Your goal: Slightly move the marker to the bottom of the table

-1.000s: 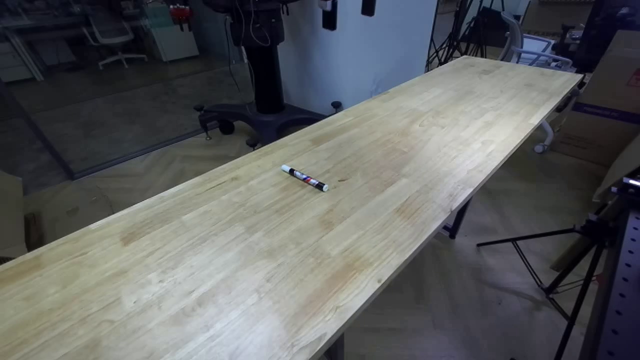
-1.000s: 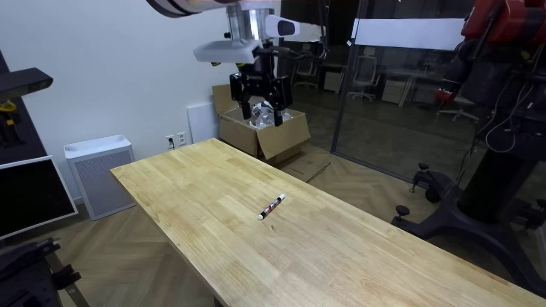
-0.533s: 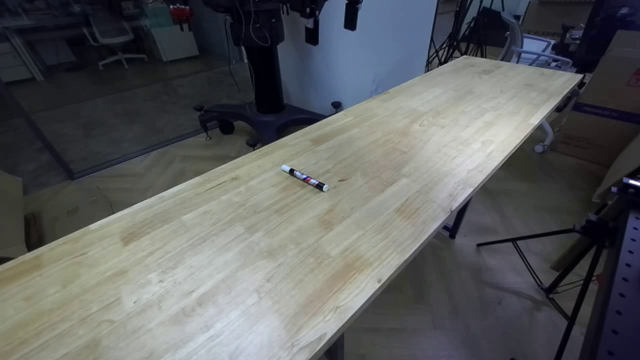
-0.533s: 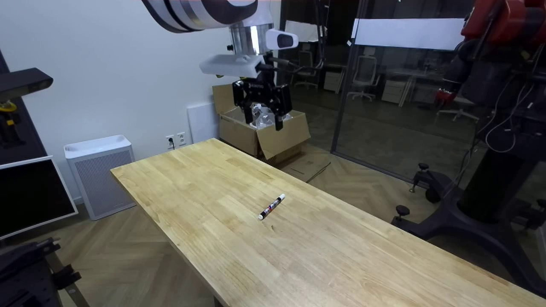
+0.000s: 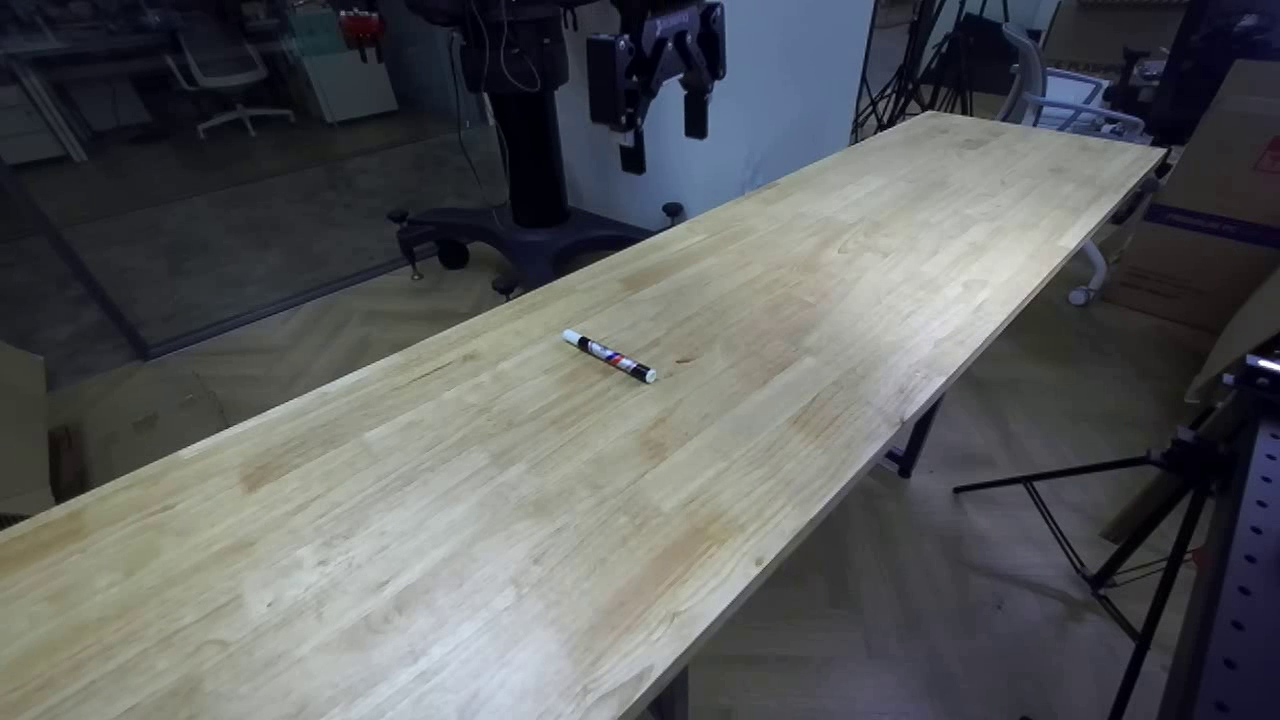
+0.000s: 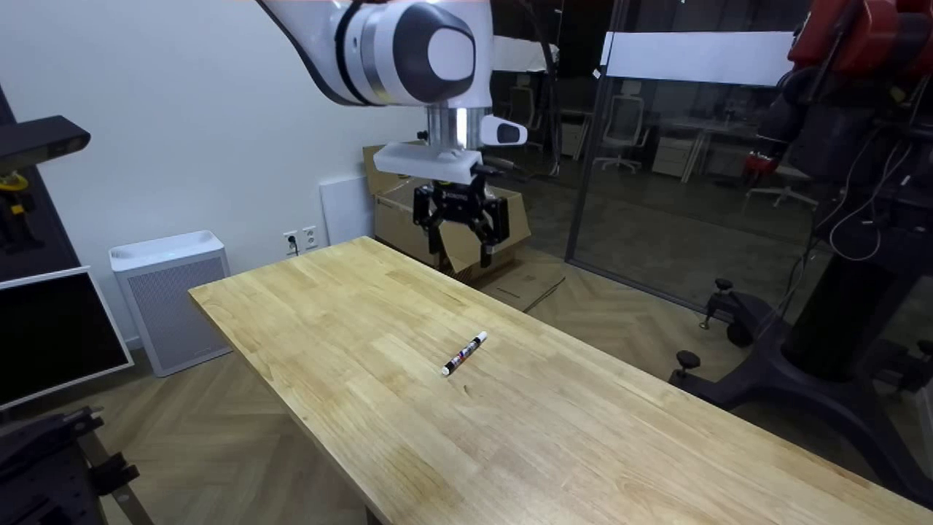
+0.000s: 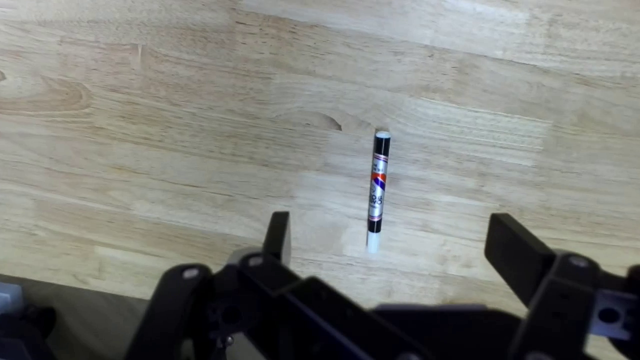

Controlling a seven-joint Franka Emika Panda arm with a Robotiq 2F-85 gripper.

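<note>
The marker (image 5: 610, 356) is black and silver-white with a white cap. It lies flat on the light wood table (image 5: 480, 520), and also shows in an exterior view (image 6: 464, 354). In the wrist view the marker (image 7: 377, 185) stands upright in the picture with its white cap end lowest. My gripper (image 5: 665, 143) is open and empty, in the air well above the table. It also shows open in an exterior view (image 6: 462, 253). In the wrist view the fingers (image 7: 515, 255) stand wide apart, with the marker's cap end seen between them, on the table below. Nothing of the marker is hidden.
A black wheeled stand (image 6: 824, 364) with a red and black robot stands beside the table's long edge. An open cardboard box (image 6: 481, 244) sits on the floor near the table's end. A white air purifier (image 6: 175, 299) and a black tripod (image 5: 1190, 470) stand off the table.
The arm and my open gripper have come down towards the table in both exterior views. The marker has not moved.
</note>
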